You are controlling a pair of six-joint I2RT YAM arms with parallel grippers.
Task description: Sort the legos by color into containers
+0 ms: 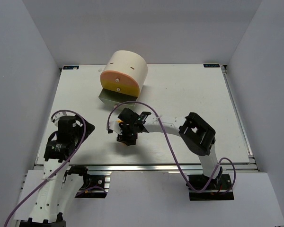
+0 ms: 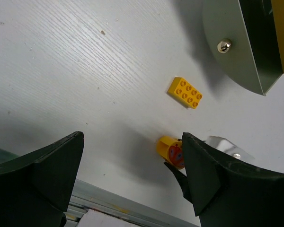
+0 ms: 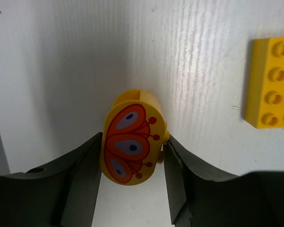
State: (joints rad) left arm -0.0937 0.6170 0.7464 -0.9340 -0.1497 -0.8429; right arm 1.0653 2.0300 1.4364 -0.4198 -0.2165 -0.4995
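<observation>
A white table [image 1: 189,94] stands between plain grey walls, and at its far side sits a cream dome-shaped cabinet [image 1: 132,64], the landmark here. Its pink-orange drawer [image 1: 119,81] is closed at the top of the face, while a lower drawer [image 1: 114,99] with a grey-green front and a small knob is pulled out toward the arms. Just in front of that open drawer lies the yellow brick [image 2: 185,92], studs up, flat on the table and untouched. A little farther from the cabinet, toward the near edge, a round yellow piece [image 3: 130,142] printed with an orange-red butterfly wing rests on the table. The right gripper [image 1: 126,139] is down over it, and its black fingers [image 3: 83,184] have drawn partway in so that one sits against each side of the piece, pinching it. The left gripper [image 2: 131,137] hangs well to the left of the cabinet, its fingers [image 2: 52,170] spread wide with nothing between them, touching nothing.
</observation>
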